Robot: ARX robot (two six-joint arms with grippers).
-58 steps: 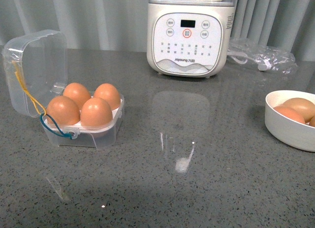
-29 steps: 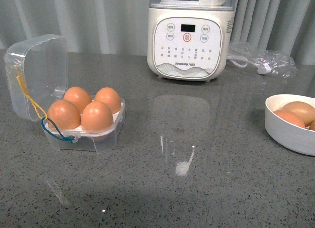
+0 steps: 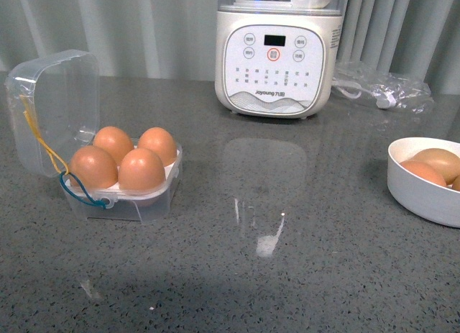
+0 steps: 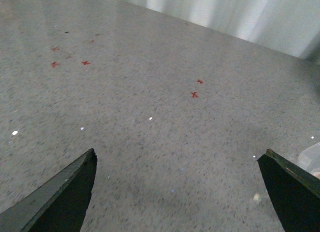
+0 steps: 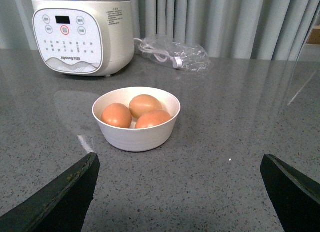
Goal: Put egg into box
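Note:
The clear box stands on the left of the grey counter with its lid hinged open and upright. Several orange-brown eggs fill its white tray. Yellow and blue cords hang at its near left corner. Neither gripper shows in the front view. My left gripper is open over bare counter, with a sliver of clear plastic at the frame's edge. My right gripper is open, nothing between its fingers, a short way from a white bowl holding three more eggs.
A white kitchen appliance with a button panel stands at the back middle. A cable in a clear bag lies behind the bowl at the right. Grey curtains close off the far edge.
The front view has shifted slightly, so everything sits a little lower in the picture. The box, eggs and bowl keep their places on the counter.

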